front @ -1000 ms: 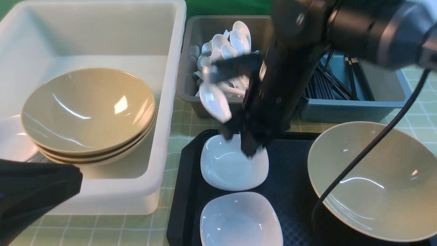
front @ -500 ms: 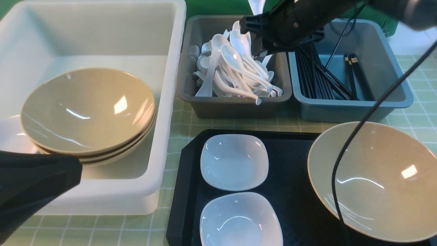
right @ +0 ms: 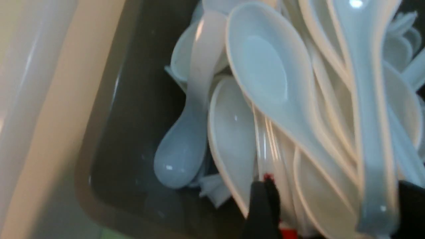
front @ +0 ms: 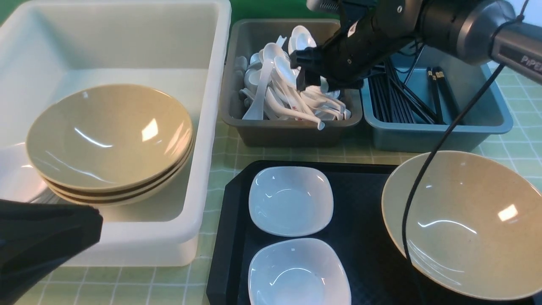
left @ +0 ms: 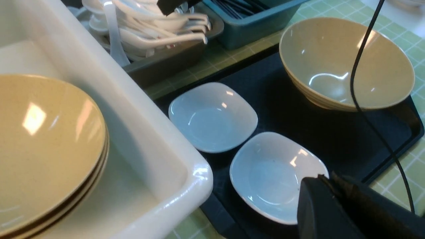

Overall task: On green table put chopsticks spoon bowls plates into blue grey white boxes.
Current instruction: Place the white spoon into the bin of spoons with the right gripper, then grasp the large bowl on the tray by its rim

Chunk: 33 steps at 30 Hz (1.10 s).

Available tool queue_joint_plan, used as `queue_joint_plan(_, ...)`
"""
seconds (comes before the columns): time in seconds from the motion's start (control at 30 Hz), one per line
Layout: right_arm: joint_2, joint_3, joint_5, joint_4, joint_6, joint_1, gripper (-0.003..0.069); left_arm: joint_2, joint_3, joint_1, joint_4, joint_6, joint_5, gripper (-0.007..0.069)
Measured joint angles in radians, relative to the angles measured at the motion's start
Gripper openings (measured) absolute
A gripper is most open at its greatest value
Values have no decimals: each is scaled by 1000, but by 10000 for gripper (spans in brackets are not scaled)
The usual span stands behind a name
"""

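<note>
My right gripper (front: 301, 70) hangs open over the grey box (front: 292, 132), its jaws wide apart above the pile of white spoons (front: 275, 91). In the right wrist view the gripper (right: 335, 212) has spoons (right: 265, 69) lying loose under and between its fingers. Black chopsticks (front: 398, 101) lie in the blue box (front: 423, 137). Three stacked tan bowls (front: 106, 135) sit in the white box (front: 211, 127). Two white square plates (front: 290, 205) (front: 298, 273) and a tan bowl (front: 461, 224) rest on the black tray (front: 364, 203). My left gripper (left: 327, 179) is shut and empty in front of the white box.
The right arm's black cable (front: 427, 169) hangs across the tan bowl on the tray. The left arm's dark body (front: 42, 237) fills the lower left corner in front of the white box. The green table (front: 224, 152) shows between boxes and tray.
My right gripper carried a white spoon up from above the tray to over the grey box, then opened. The spoon now lies with the pile. The left arm has not moved.
</note>
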Motion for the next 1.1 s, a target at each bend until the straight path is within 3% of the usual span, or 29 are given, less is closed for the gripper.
queue_joint_plan(0.17,-151,0,224,-24,-172,-1,542,3,0,0,0,-46,5,-1)
queue_joint_plan(0.37,-368,-1,394,-38,-255,16,536,77,0,0,0,-46,0,-1)
queue_joint_plan(0.47,-496,12,498,-41,-279,72,489,195,0,0,-16,-45,-44,-1)
queue_joint_plan(0.63,-674,173,498,-33,-281,149,351,387,0,0,-118,11,-86,-1)
queue_joint_plan(0.7,-755,277,495,-33,-277,164,272,463,0,0,-183,76,-101,-1)
queue_joint_plan(0.8,-938,506,488,-35,-257,172,84,587,0,0,-284,164,-150,3)
queue_joint_plan(0.87,-979,563,487,-38,-247,172,57,617,-3,0,-309,176,-168,5)
queue_joint_plan(1.03,-1225,788,412,-43,-212,172,25,755,-86,0,-372,221,-199,101)
queue_joint_plan(1.1,-1333,875,361,-76,-130,172,24,848,-177,-19,-389,234,-203,181)
